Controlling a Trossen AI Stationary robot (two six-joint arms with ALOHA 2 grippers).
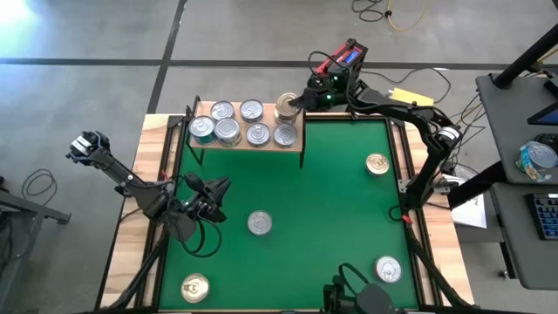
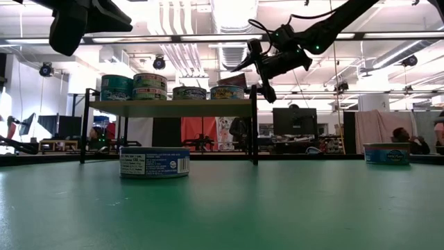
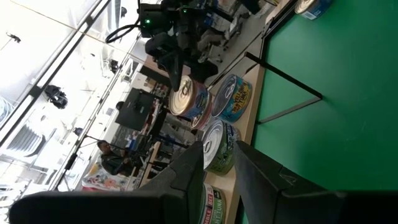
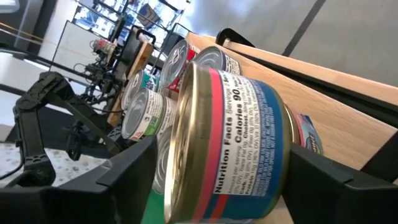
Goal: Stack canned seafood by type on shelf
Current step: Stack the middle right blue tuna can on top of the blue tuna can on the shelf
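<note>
**Observer:** Start from overhead. Where is everything?

**Operator:** I have the right gripper [image 1: 297, 103] at the far right end of the shelf [image 1: 248, 145], its fingers either side of a gold-topped tin [image 1: 287, 106] that sits on another tin. I judge I'm stacking it there so it sits with its own kind. The shelf carries two rows of silver-topped tins [image 1: 237, 123], one teal-sided tin [image 1: 201, 129] at the left end. Loose tins lie on the green mat [image 1: 323, 192]: one near the middle [image 1: 259, 223], a gold one at the right [image 1: 377, 163], another gold one near left [image 1: 194, 287], a silver one near right [image 1: 388, 269]. My left gripper [image 1: 212, 194] waits over the mat's left side.

**Observer:** And at table height?

**Operator:** The shelf board [image 2: 170, 104] stands on black legs with tins in a line on top. The right gripper [image 2: 267, 73] hangs at its right end; I can't read the fingers here. The middle tin [image 2: 154, 162] sits alone in front, another [image 2: 386, 153] far right.

**Observer:** The left wrist camera?

**Operator:** My left fingers [image 3: 186, 171] stand a narrow gap apart, holding nothing, aimed at the shelf tins [image 3: 221, 140]. Beyond them the right arm is over the gold-topped tin [image 3: 188, 99].

**Observer:** Right wrist?

**Operator:** The gold-lidded tin [image 4: 233, 140] fills the view between my fingers [image 4: 134, 165]. They are apart with some gap on each side, so I judge it as being released, resting on the tin below rather than clamped.
</note>
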